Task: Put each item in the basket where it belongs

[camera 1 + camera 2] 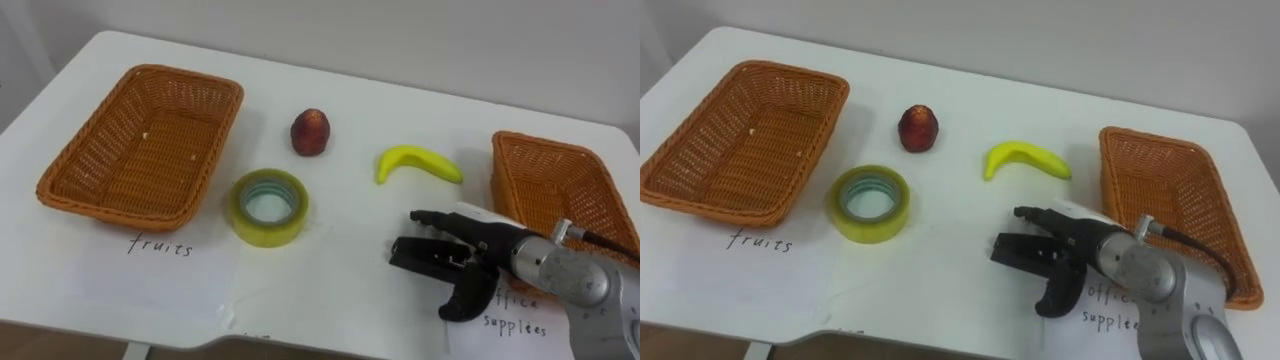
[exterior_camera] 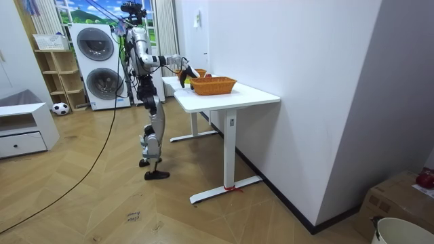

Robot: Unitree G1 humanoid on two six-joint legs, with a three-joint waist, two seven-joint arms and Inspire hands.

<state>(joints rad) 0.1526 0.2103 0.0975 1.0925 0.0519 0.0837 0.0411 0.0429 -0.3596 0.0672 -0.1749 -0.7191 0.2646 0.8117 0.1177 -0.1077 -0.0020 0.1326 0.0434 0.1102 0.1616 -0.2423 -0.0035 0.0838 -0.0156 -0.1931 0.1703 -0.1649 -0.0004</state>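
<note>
A roll of yellow-green tape (image 1: pixel 269 206) lies flat on the white table (image 1: pixel 330 270), just right of the empty fruits basket (image 1: pixel 145 145). Behind it stands a red apple-like fruit (image 1: pixel 310 131), and a yellow banana (image 1: pixel 417 163) lies to the right. The office supplies basket (image 1: pixel 560 190) sits empty at the right edge. My right hand (image 1: pixel 450 257) hovers low over the table in front of the banana and left of that basket, its fingers straight and pointing left, holding nothing.
Paper labels lie in front of each basket: "fruits" (image 1: pixel 160 246) at the left, "office supplies" (image 1: pixel 514 312) under my right wrist. In the room view I stand at the table's long side, with washing machines (image 2: pixel 95 64) behind me and a wall (image 2: pixel 291 47) along the table's far side.
</note>
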